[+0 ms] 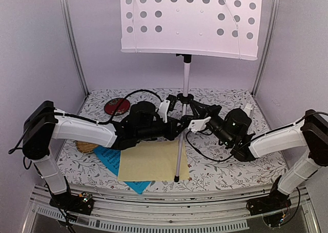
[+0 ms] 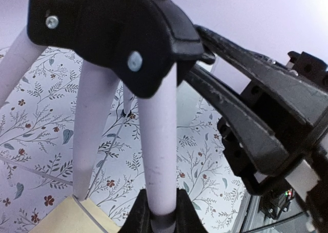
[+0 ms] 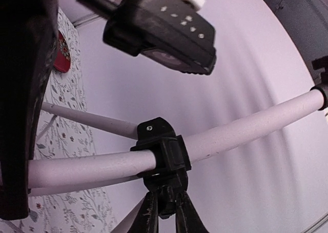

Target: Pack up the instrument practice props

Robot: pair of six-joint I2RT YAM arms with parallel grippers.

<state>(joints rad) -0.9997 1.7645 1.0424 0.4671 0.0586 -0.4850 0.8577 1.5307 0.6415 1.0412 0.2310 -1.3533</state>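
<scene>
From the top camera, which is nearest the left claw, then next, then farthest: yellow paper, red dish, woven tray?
1. The yellow paper, close by the left claw, toward the near edge.
2. The red dish, at the back left.
3. The woven tray, far left, half hidden under the left arm.

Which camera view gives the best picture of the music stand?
The top view: only it shows the music stand from the holed desk down the pole to the feet. The left wrist view shows just the black leg joint and white legs, very close. The right wrist view shows tubes meeting at a black collar.
</scene>
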